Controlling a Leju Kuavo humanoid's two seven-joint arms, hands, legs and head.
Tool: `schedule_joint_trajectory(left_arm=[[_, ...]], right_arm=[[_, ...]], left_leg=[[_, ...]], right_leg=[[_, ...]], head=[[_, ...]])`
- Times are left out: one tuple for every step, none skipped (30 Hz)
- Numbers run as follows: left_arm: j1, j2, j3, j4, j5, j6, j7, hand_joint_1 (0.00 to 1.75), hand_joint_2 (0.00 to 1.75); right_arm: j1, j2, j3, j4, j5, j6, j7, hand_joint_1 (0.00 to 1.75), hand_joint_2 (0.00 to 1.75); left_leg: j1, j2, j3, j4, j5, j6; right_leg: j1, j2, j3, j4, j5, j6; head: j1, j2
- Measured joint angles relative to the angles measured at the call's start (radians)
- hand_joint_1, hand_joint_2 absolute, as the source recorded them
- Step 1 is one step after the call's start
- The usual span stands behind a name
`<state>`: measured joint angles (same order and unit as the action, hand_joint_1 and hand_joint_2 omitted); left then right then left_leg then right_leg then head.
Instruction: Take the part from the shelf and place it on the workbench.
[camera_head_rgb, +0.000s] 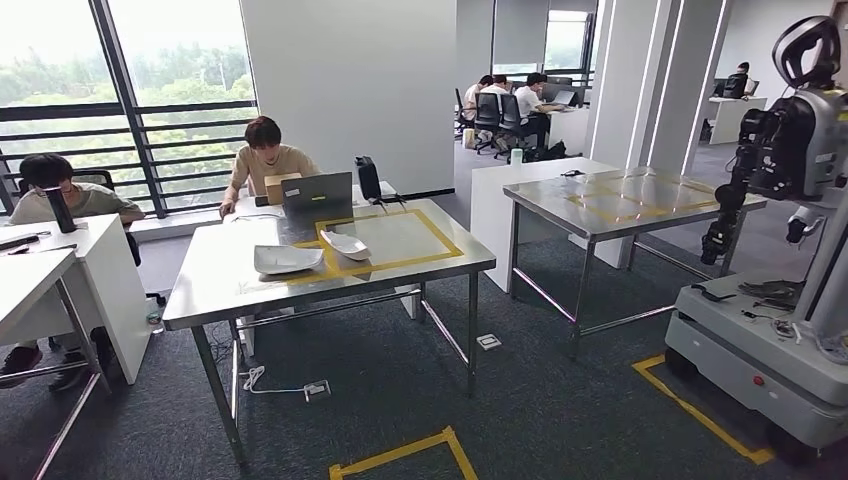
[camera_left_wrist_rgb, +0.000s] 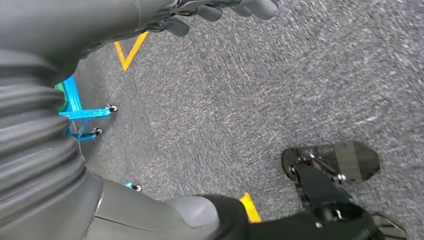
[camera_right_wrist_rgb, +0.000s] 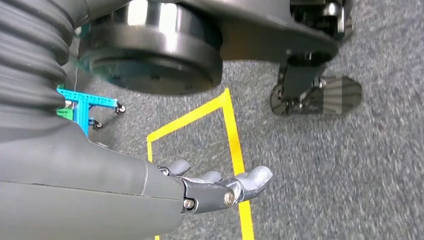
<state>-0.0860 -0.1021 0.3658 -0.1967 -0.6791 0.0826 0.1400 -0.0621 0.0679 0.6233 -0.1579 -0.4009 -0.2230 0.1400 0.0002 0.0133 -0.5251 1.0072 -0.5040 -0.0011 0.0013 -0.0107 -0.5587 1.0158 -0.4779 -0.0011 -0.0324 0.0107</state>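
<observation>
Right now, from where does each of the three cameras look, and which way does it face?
Head view: high on the body, facing forward and down at a steel table holding white parts, with people seated behind.
Left wrist view: behind the hanging left robot hand, facing down at grey carpet.
Right wrist view: behind the right robot hand, open and holding nothing, facing down at carpet.
Shared: both wrist views show yellow floor tape and a blue frame.
</observation>
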Motion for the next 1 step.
schedule_joint_trajectory(left_arm=[[0.0, 0.001, 0.001, 0.0, 0.0, 0.001, 0.001, 0.0, 1.75]], right_arm=[[-0.001, 0.001, 0.0, 0.0, 0.0, 0.001, 0.0, 0.0, 1.75]], left_leg=[[0.0, 0.0, 0.0, 0.0, 0.001, -0.001]], right_leg=[[0.0, 0.0, 0.0, 0.0, 0.0, -0.001]], head=[[0.0, 0.0]])
